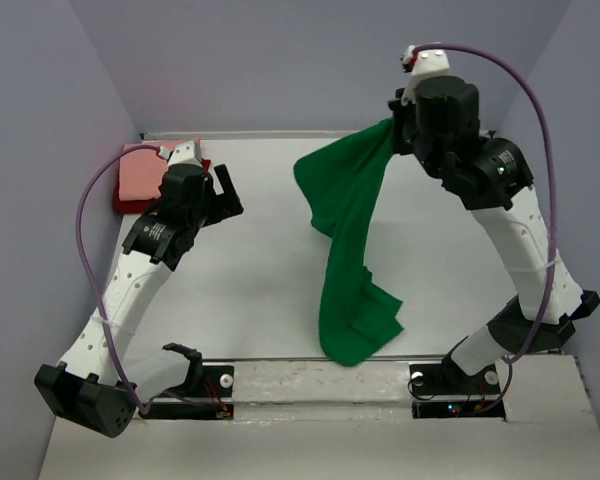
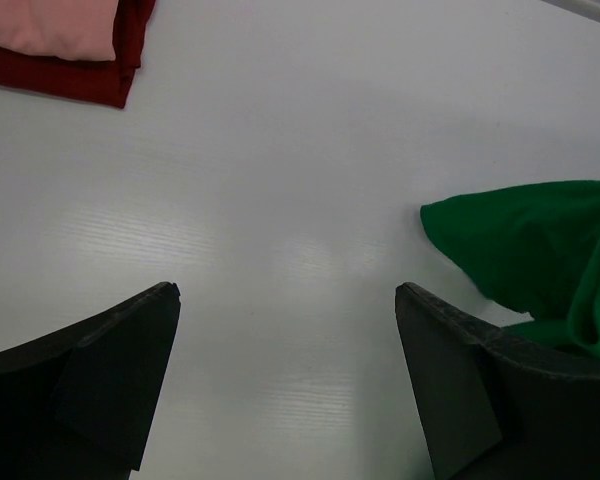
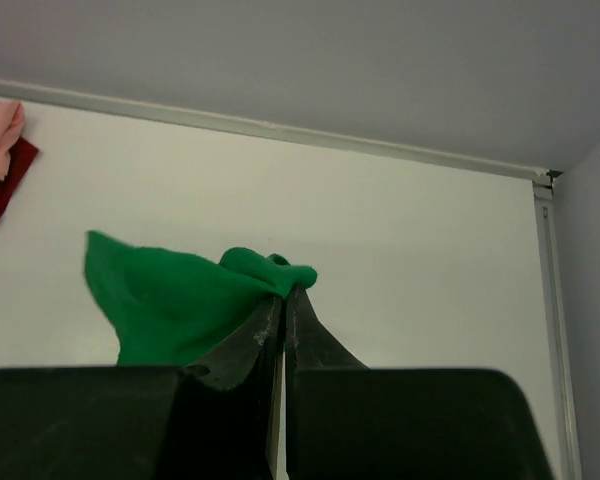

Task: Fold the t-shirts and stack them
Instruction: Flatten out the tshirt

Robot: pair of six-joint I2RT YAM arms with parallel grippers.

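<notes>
With right pincer (image 3: 283, 297) clamped on the shirt (image 1: 345, 225) hanging beneath it down to the tabletop (image 1: 250, 290), bring the empty, wide-open left pincer (image 2: 287, 292) across to a free corner, then spread flat.

Count: 3 t-shirts, 2 arms.
1 green t-shirt (image 1: 350, 230); left of it, 1 pink t-shirt (image 1: 140, 170) and 1 red t-shirt (image 1: 130, 206); left arm (image 1: 145, 270) and right arm (image 1: 520, 240) flank it.

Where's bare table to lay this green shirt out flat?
Widest bare table lies between the left gripper and the hanging green shirt, running to the near edge. A narrower strip is between shirt and right arm. Crowded: far-left corner, with the folded stack, and near centre, where the shirt's tail pools.
</notes>
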